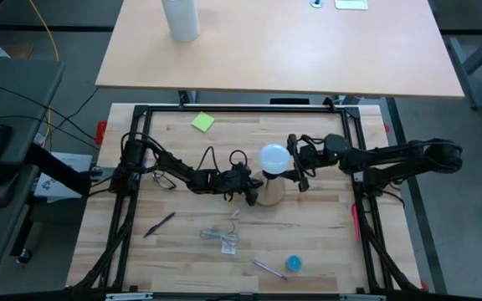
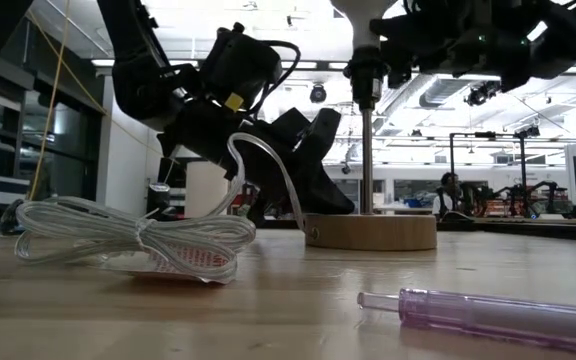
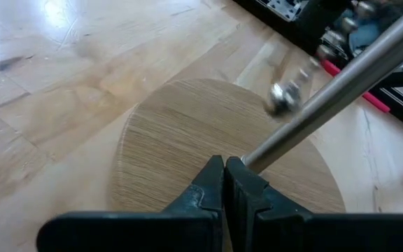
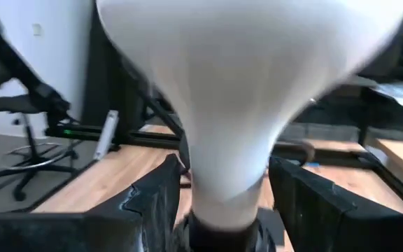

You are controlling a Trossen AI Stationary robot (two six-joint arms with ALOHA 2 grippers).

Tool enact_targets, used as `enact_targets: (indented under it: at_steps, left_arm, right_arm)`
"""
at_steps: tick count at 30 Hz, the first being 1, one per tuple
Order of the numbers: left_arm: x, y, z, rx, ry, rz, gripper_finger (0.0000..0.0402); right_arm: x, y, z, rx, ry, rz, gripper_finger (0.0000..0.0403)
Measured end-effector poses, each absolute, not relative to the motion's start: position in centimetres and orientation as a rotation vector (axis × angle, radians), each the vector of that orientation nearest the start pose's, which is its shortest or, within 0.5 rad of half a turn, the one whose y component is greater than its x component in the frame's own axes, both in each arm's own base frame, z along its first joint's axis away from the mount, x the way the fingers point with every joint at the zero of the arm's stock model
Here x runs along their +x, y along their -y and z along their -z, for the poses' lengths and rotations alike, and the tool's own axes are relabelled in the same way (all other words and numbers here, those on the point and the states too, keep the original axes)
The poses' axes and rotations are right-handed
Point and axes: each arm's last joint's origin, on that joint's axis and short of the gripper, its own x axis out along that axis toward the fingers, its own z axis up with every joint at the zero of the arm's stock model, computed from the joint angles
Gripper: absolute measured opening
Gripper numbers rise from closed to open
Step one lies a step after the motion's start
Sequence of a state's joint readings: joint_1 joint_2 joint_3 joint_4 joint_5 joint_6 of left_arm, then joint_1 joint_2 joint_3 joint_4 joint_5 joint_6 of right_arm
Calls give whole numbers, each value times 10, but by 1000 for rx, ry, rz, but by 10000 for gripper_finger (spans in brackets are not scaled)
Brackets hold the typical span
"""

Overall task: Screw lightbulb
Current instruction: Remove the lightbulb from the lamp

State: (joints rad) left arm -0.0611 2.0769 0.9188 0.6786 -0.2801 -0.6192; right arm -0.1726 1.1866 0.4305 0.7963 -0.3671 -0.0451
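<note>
1. Overhead, the lightbulb [image 1: 274, 157] sits atop the lamp's metal stem [image 2: 366, 150], above the round wooden base [image 1: 269, 193] near mid-table. In the low view its globe is cut off at the upper edge.
2. Right gripper [image 1: 298, 174]: fingers [image 4: 152, 203] stand on either side of the bulb's tapering neck, not yet grasping it; any contact is hidden in the wrist view, where the bulb [image 4: 243, 98] fills most of the picture.
3. Left gripper [image 1: 252, 194]: clenched, fingertips pressed together on the wooden disc right at the foot of the stem [image 3: 334, 91]; nothing seen between them.
4. The socket [image 2: 365, 75] is largely visible beside the dark right arm in the low view.
5. Surroundings: coiled white cable [image 2: 128, 238] and a translucent purple pen [image 2: 488, 310] in the foreground; a yellow sticky note [image 1: 202, 122] and a blue disc [image 1: 294, 263] on the work table, and a white cylinder [image 1: 181, 18] on the far table.
6. A person [image 2: 450, 192] shows in the room beyond, too small to describe.
7. No legible writing or labels found.
</note>
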Motion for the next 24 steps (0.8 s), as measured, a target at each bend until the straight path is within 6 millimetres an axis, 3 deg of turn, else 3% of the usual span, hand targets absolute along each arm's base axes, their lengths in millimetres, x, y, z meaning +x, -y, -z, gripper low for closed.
enact_targets:
  at_steps: [10, 24]
  left_arm:
    - [386, 19, -89, -522, -395, -334, 0]
    - [384, 19, -87, -515, -417, -347, 0]
  right_arm:
    - [245, 52, -258, -76, 14, -446, 211]
    - [276, 59, -249, -42, -57, -655, 211]
